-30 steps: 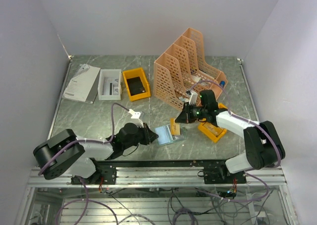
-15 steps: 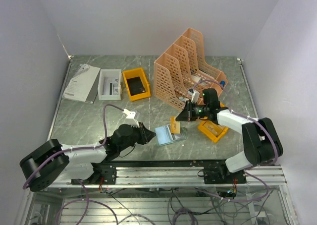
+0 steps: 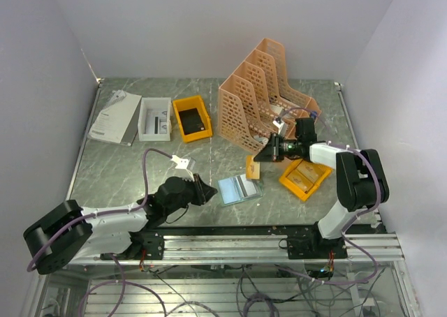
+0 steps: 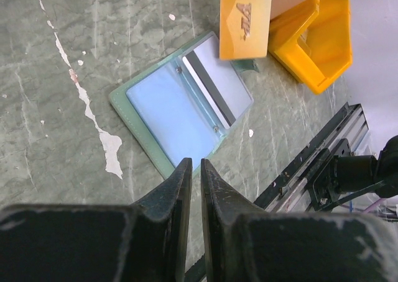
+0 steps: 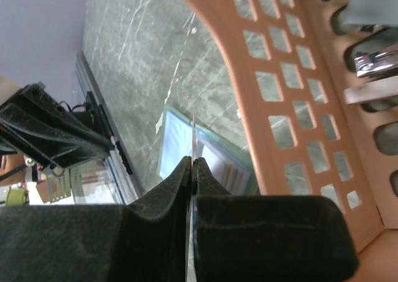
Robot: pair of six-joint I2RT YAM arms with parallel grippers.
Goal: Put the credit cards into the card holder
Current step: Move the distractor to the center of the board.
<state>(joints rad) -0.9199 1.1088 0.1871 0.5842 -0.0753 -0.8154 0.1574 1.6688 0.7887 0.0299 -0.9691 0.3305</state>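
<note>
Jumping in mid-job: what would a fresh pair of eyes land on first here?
The orange credit card, pinched on edge in the right gripper by the far edge of the open card holder at the table's front centre. Behind them stands the big peach lattice file rack, and the left gripper hovers at the card holder's left, jaws barely parted and empty.
</note>
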